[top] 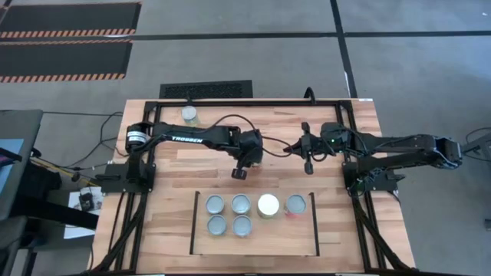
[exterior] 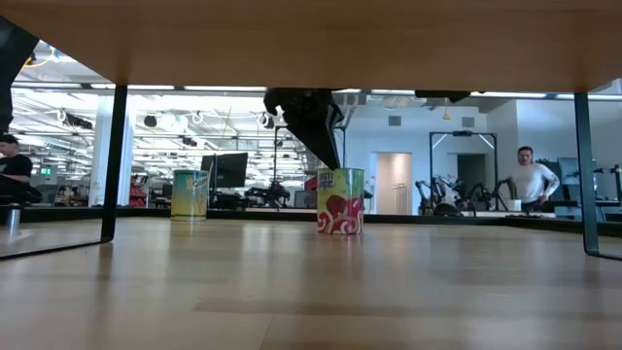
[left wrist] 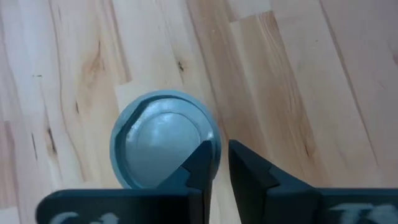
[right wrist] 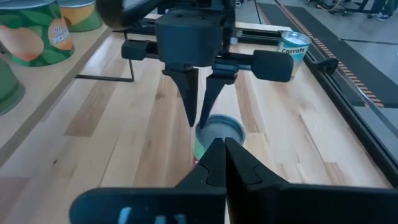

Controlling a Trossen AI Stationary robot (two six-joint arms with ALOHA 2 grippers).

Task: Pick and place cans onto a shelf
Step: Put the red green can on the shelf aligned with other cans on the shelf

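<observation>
Beyond the shelf (top: pixel 278 239), seen from above, the left gripper (top: pixel 239 173) hangs over the bare table (top: pixel 383 146), not far from the shelf's far edge. The right gripper (top: pixel 308 167) waits just to its right, a little farther from the shelf, with its fingers pressed together. Six cans (top: pixel 242 205) stand on the shelf: four abreast along the far side, one of them white-topped, and two in front of the left pair. A lone can (top: pixel 189 115) stands well away from the shelf, at the table's far edge.

At table height, a red-and-green can (exterior: pixel 340 201) stands upright on the wood. The left gripper's dark fingers (exterior: pixel 323 136) point down at its top-left rim. Whether they touch it I cannot tell. The lone can shows farther off to the left. A person (exterior: pixel 530 177) stands in the room behind, and another person (exterior: pixel 12 165) sits at the left edge.

On the left wrist camera, the red-and-green can's grey round top lies beside the fingers, not between them. The jaws stand narrowly apart and hold nothing, one tip overlapping the can's rim.

On the right wrist camera, the right gripper's own fingers meet in a closed point. Past them the left gripper stands tip-down over the same can, its jaws only a slit apart. Cans on the shelf show at one side, and the lone can, labelled carrots, stands beyond.
</observation>
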